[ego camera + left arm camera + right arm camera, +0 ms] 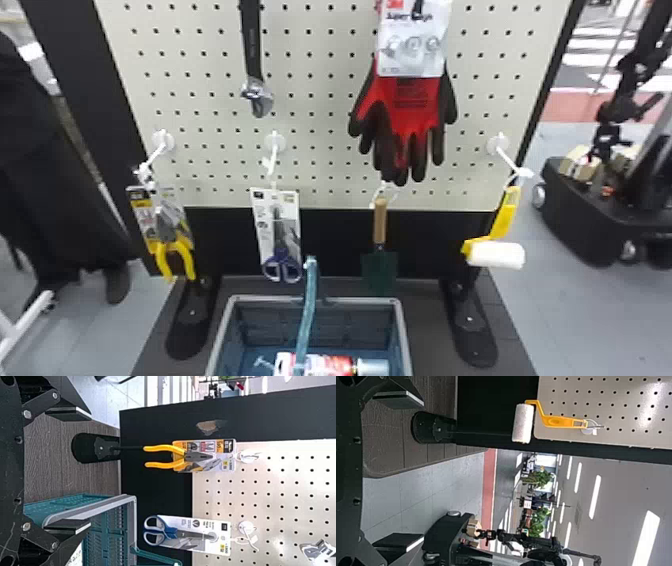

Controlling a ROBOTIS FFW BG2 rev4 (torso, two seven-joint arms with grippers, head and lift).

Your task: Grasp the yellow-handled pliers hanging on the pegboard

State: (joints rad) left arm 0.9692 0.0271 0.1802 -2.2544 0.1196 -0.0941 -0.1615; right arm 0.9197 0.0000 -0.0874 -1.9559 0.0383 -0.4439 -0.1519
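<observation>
Left wrist view: L claw point(68, 470), R claw point(401, 470) spread wide; yellow-handled pliers point(170, 457) hang on pegboard point(277, 506), label point(208, 447) unreadable.

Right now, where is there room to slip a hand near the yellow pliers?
Bare black panel lies between the pliers and the scissors. Bare pegboard too, left of the wrench. Crowded: scissors, basket handle and trowel sit close together.

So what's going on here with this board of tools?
A two-armed robot is meant to grasp the yellow-handled pliers on the pegboard. They hang untouched on the lower left hook. The left gripper is open and faces them from a distance; the right gripper, also open, faces the paint roller. Nothing is held.
</observation>
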